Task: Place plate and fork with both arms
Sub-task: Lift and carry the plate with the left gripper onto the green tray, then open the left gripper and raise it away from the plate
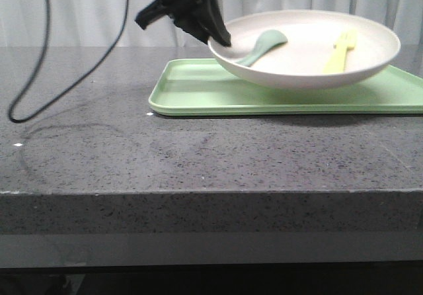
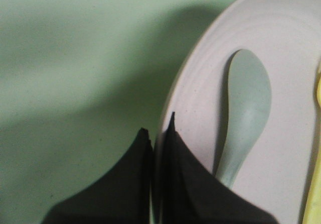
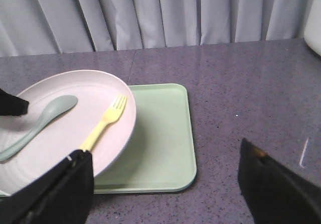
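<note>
The cream plate [image 1: 310, 60] is held tilted above the light green tray [image 1: 198, 90], its left rim raised. My left gripper [image 1: 221, 40] is shut on the plate's left rim; in the left wrist view the gripper [image 2: 159, 123] pinches the rim of the plate [image 2: 200, 98]. The pale yellow fork [image 1: 340, 51] lies in the plate's right half, next to a muted green spoon [image 1: 264, 45]. In the right wrist view the plate [image 3: 90, 103], fork [image 3: 103, 123] and spoon [image 3: 42, 118] show, and my right gripper [image 3: 165, 184] is open and empty above the tray's corner.
The light green tray [image 3: 165, 133] lies on the dark speckled countertop [image 1: 132, 156]. A black cable [image 1: 59, 70] hangs and loops over the table's left side. Grey curtains [image 3: 150, 13] close off the back.
</note>
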Robot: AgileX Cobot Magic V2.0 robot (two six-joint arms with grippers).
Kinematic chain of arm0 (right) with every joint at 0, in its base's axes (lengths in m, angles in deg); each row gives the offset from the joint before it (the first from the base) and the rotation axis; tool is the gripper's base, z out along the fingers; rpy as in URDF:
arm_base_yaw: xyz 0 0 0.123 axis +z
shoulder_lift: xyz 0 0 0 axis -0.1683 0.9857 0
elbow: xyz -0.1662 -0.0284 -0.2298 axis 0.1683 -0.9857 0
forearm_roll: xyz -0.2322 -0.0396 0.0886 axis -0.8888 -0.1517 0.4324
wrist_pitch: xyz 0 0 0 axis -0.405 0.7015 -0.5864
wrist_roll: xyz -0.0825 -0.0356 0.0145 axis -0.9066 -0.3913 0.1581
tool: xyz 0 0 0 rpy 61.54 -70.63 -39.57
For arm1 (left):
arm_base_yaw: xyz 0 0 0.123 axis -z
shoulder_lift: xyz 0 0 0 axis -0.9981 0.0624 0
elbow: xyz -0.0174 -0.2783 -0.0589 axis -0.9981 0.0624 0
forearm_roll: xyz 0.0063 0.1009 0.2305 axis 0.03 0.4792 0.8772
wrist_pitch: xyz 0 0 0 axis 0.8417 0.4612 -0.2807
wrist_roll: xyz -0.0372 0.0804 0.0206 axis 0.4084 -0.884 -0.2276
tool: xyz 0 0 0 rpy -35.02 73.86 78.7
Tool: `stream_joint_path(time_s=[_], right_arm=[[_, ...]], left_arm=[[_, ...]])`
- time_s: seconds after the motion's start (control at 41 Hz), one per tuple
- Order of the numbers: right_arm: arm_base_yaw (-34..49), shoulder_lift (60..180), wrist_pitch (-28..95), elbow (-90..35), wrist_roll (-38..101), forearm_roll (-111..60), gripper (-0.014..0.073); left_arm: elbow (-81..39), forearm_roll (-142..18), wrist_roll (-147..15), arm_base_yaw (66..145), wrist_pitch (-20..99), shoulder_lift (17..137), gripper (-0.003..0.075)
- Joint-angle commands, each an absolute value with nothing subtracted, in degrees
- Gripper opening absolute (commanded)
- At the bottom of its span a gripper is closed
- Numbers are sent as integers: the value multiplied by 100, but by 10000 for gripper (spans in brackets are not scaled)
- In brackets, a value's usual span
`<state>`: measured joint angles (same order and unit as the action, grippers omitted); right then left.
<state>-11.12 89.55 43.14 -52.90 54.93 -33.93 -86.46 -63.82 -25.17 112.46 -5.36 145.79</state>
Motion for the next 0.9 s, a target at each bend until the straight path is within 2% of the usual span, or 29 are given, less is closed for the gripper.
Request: stream_joint_path(time_s=[0.0,0.439,0.561,0.78,0.878], right_arm=[[-1123,9013,3886,-5098,5479,-3368,610],[-1123,9013,3842,-5098,5479,-3368,610],[-1123,9013,3842,-5098,5479,-3368,610],[-1123,9013,3842,-5098,5479,-3368,610],[-1123,9013,3836,-5098,5479,-3368,610]], left_arm=[[-9379,-6428,-1824,11282,-387,14554,-18],[-9702,-6370,-1270,11291,-361,14863,-4],[-9702,-6361,-1270,11291,-386,14863,76],[-9720,-6347,-1283,11267,-594,14852,298],[-9802,-6319,-1445,11197,-911,14797,355]])
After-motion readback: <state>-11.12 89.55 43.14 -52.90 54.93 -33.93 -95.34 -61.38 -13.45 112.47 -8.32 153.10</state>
